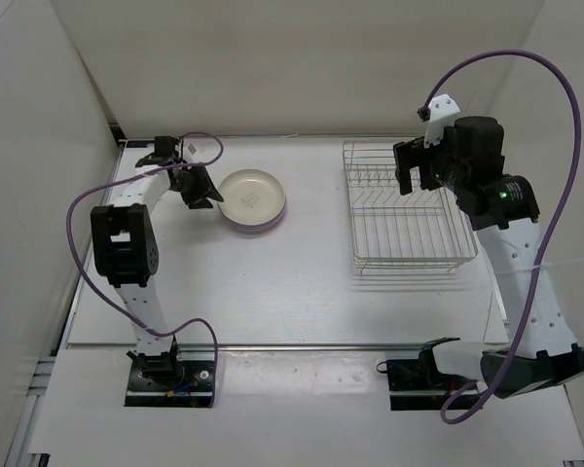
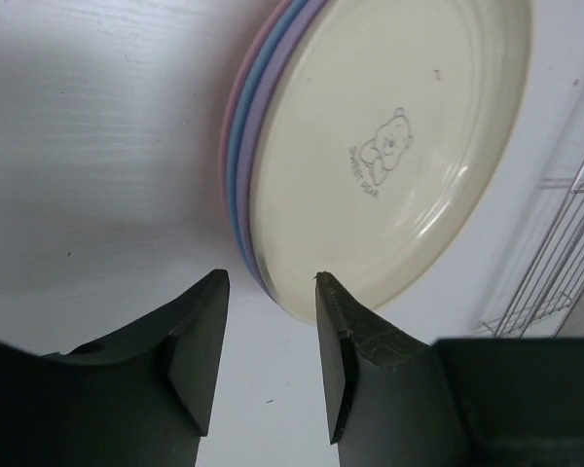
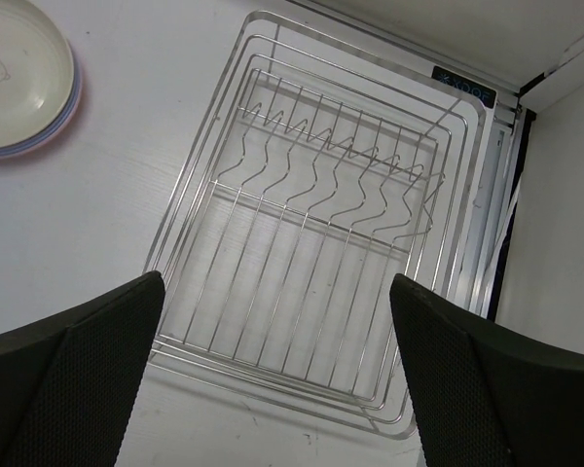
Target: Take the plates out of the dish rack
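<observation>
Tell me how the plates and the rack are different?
The plates are round and solid; the rack is a rectangle of thin silver wires. The plates are piled four high, cream on top; the rack holds nothing. Both sit on the white table.

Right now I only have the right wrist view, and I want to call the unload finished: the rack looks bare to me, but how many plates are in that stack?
Observer: Four. The cream plate is on top, with the rims of the purple plate, blue plate and pink plate showing under it.
Operator: Is the left gripper holding them?
Observer: No. The left gripper is open, jaws apart right at the cream plate's edge, not clamped.
</observation>
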Controlling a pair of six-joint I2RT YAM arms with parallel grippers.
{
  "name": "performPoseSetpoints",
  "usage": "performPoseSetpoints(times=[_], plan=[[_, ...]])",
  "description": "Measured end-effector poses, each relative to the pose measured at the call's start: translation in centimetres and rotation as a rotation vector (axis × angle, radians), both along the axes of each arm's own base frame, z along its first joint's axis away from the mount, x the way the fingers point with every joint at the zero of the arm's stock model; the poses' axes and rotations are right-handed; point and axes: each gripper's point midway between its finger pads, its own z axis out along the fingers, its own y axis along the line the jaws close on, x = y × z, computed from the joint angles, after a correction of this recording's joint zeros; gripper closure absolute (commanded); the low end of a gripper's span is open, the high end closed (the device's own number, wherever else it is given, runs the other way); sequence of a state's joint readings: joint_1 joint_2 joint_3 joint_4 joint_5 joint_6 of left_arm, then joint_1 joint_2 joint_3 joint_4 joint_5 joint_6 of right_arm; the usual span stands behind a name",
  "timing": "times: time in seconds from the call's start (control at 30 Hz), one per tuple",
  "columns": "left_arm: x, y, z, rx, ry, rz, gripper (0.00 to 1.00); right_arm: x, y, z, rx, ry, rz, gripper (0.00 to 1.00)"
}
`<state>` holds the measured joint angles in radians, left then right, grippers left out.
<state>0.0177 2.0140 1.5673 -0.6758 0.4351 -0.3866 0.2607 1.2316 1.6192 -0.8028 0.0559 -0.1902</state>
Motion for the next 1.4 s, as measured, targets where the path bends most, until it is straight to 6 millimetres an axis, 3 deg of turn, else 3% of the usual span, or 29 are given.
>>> performPoseSetpoints(times=[0.13, 0.3, 0.4, 0.43, 0.57, 0.67, 0.77, 0.97, 1.13, 1.4], plan=[[0.3, 0.1, 2.9, 0.014, -0.057, -0.026, 0.46, 0.8, -1.1, -0.3, 0.002, 0.007, -0.036, 0.00], [0.0, 1.3, 9.3, 0.047, -0.202, -0.060, 0.31, 2.1, -4.9, -1.2, 0.061, 0.042, -0.175, 0.00], [-1.8, 3.8, 13.9, 0.075, -0.289, -0.050, 0.17, 2.2, -7.0, -2.1, 0.101, 0.067, -0.253, 0.00], [-2.8, 5.1, 15.5, 0.090, -0.319, -0.034, 0.03, 2.2, -7.6, -2.6, 0.112, 0.079, -0.277, 0.00], [-6.5, 9.4, 19.3, 0.155, -0.400, 0.017, 0.00, 1.9, -9.6, -4.9, 0.139, 0.136, -0.359, 0.00], [-9.6, 10.9, 19.9, 0.198, -0.410, 0.036, 0.00, 1.3, -11.0, -6.9, 0.145, 0.182, -0.418, 0.00], [-11.8, 10.8, 20.0, 0.238, -0.417, 0.027, 0.00, 0.6, -12.2, -7.6, 0.138, 0.192, -0.471, 0.00], [-14.6, 11.5, 20.7, 0.354, -0.462, 0.059, 0.00, -1.8, -13.0, -5.5, 0.126, 0.098, -0.507, 0.00], [-16.3, 12.3, 20.5, 0.432, -0.488, 0.097, 0.00, -4.3, -13.0, -3.2, 0.120, -0.012, -0.509, 0.00], [-16.5, 12.8, 20.4, 0.465, -0.495, 0.114, 0.00, -5.4, -13.6, -4.4, 0.099, 0.000, -0.549, 0.00]])
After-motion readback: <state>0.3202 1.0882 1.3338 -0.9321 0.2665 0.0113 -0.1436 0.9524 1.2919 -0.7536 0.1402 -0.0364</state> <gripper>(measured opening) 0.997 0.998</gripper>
